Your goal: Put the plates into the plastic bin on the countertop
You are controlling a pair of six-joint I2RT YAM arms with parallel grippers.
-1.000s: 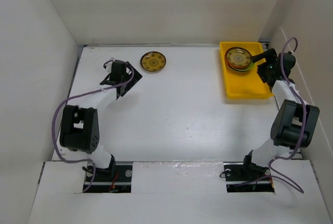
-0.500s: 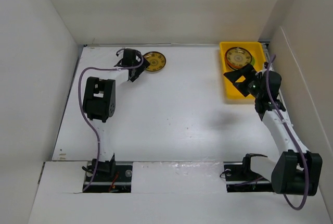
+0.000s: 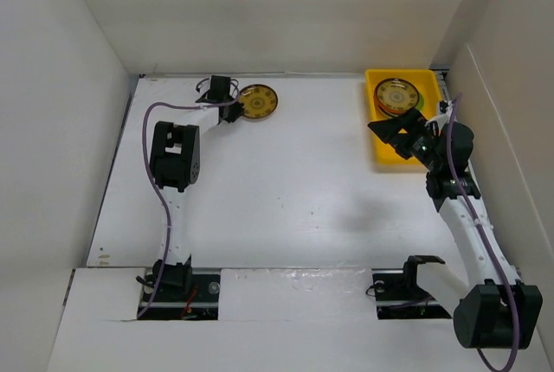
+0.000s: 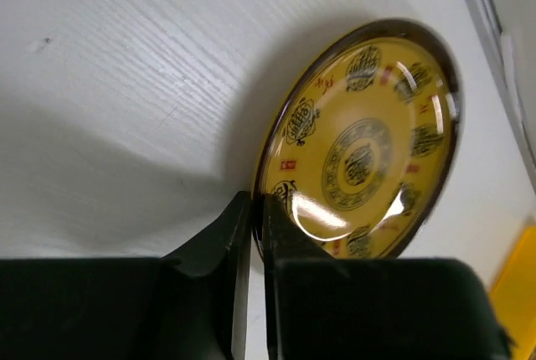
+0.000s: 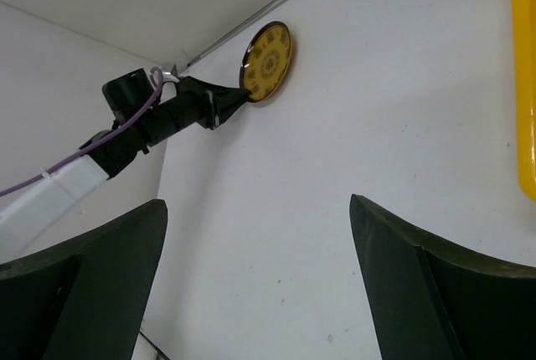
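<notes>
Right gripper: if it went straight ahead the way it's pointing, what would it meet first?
Open right gripper probably meets the white countertop first; farther on lies the brown-gold plate at the left gripper. Depth unclear.

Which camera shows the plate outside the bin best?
The left wrist: the plate fills the frame, left gripper at its rim. Top shows it small; right wrist, far and oblique.

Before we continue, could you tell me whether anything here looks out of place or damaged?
Nothing stands out: the loose brown-gold plate lies flat and whole on the countertop, and the stack sits inside the yellow bin.
</notes>
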